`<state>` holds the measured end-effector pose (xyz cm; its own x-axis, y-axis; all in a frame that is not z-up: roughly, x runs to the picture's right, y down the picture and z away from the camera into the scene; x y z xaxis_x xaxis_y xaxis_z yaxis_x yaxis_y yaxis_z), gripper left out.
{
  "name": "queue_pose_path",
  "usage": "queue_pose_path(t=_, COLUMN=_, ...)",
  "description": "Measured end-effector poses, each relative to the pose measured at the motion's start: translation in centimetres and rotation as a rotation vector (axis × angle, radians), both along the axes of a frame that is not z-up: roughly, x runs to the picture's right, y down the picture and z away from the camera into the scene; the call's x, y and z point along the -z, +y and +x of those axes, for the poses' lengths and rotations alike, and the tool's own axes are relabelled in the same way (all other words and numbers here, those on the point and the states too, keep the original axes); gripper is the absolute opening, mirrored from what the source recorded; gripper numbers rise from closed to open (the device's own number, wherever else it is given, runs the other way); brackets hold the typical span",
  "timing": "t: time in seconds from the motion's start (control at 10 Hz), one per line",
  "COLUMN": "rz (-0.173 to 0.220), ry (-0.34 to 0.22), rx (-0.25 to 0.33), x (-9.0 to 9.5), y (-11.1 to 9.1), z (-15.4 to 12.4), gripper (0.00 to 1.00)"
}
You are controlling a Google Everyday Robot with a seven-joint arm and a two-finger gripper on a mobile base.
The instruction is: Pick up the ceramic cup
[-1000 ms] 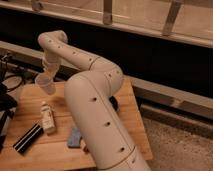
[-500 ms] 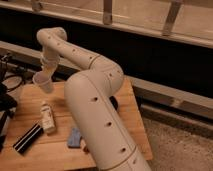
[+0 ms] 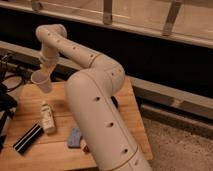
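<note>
Gripping the ceramic cup (image 3: pixel 42 81), the tool (image 3: pixel 46 68) hangs at far left, above the wooden bench (image 3: pixel 131 112), its fingers pinching the cup's rim. Lifted and tilted, the cup is clear of the bench. Below it lie a white bottle (image 3: pixel 48 118), a black bar (image 3: pixel 27 138) and a blue-grey sponge (image 3: pixel 74 137).
</note>
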<state>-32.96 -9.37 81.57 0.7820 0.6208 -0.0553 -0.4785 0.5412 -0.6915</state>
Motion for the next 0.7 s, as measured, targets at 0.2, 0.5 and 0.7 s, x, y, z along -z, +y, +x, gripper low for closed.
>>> queue_pose_path(t=0.2, rz=-0.001, ry=-0.013, rx=0.003, x=0.4, y=-0.1, z=0.0, gripper=0.09)
queue_pose_path(t=0.5, rz=0.0, ry=-0.03, rx=0.005, x=1.1, y=-0.1, z=0.0, gripper=0.09)
queue_pose_path(t=0.7, rz=0.0, ry=-0.038, rx=0.008, x=1.4, y=0.0, z=-0.3, gripper=0.09)
